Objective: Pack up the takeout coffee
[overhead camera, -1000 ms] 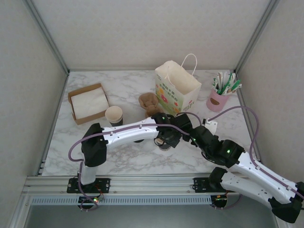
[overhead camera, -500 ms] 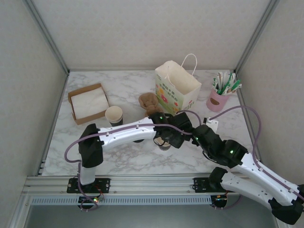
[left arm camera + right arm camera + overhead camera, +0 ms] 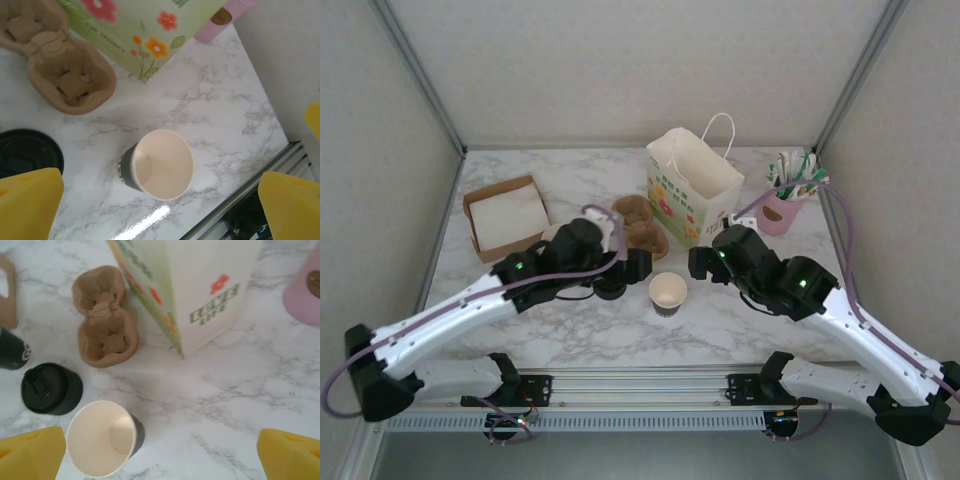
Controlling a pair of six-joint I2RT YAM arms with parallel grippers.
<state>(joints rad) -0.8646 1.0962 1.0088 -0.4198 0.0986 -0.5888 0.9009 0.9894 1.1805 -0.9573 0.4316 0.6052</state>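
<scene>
Right wrist, black lids (image 3: 51, 388) beside lidless cup (image 3: 97, 437), perhaps touching, left gripper (image 3: 160, 200) wide, right gripper (image 3: 160, 454) wide

The light is bright, soft and even, and it seems to come from above. Shadows are pale: a weak grey one lies on the marble bench (image 3: 240, 390) beside the paper bag (image 3: 215, 285). In the left wrist view a white streak of glare shines on the bench just below the open cup (image 3: 162, 162). The yellow fingertips (image 3: 27, 200) in the lower corners of both wrist views are blurred; the top view is sharp except at the left arm.
</scene>
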